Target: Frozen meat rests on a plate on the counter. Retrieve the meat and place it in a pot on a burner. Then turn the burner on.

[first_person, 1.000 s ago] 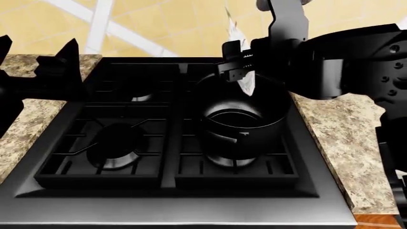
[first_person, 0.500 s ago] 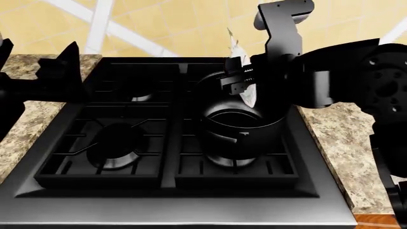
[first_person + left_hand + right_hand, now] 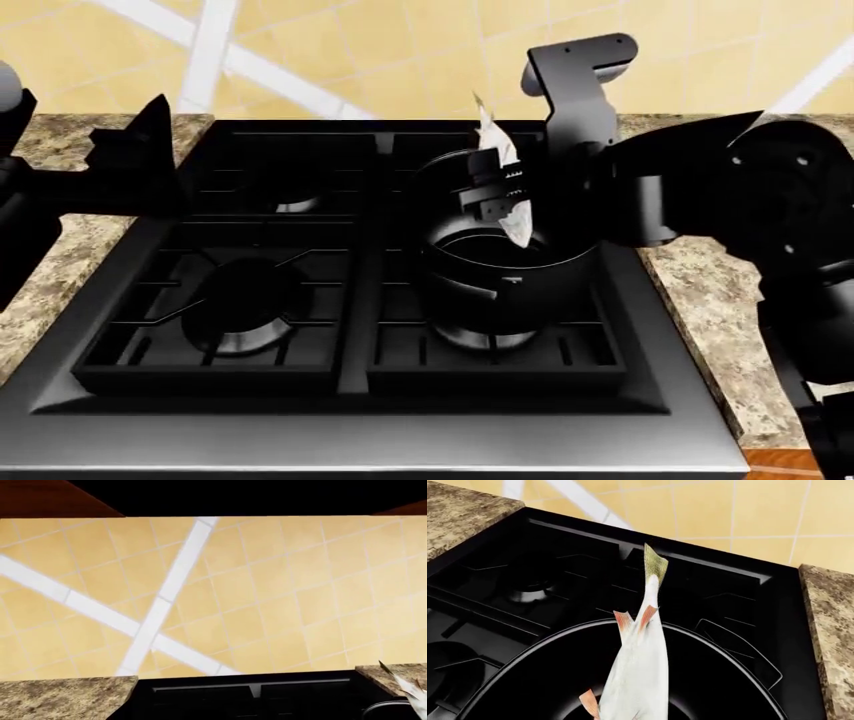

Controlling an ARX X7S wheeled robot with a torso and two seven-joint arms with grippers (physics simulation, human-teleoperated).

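Observation:
My right gripper [image 3: 497, 205] is shut on the frozen meat [image 3: 505, 190], a pale fish-shaped slab held upright. Its lower tip hangs inside the glossy black pot [image 3: 514, 275] and its tail sticks up above the rim. The pot stands on the front right burner [image 3: 487, 340]. In the right wrist view the meat [image 3: 640, 670] points down into the pot [image 3: 527, 662]; the jaws themselves are hidden there. My left gripper [image 3: 134, 150] hovers as a dark shape over the stove's left edge, and its jaws cannot be made out. The plate is out of view.
The black stove has a front left burner [image 3: 247, 300] and a back left burner [image 3: 300, 205] under grates. The granite counter [image 3: 721, 290] flanks the stove on both sides and also shows in the left wrist view [image 3: 60, 697]. A tiled wall [image 3: 347, 50] stands behind.
My right gripper has come down with the meat, so its lower end now sits deeper inside the pot. The right arm has shifted slightly left. The left arm has hardly moved.

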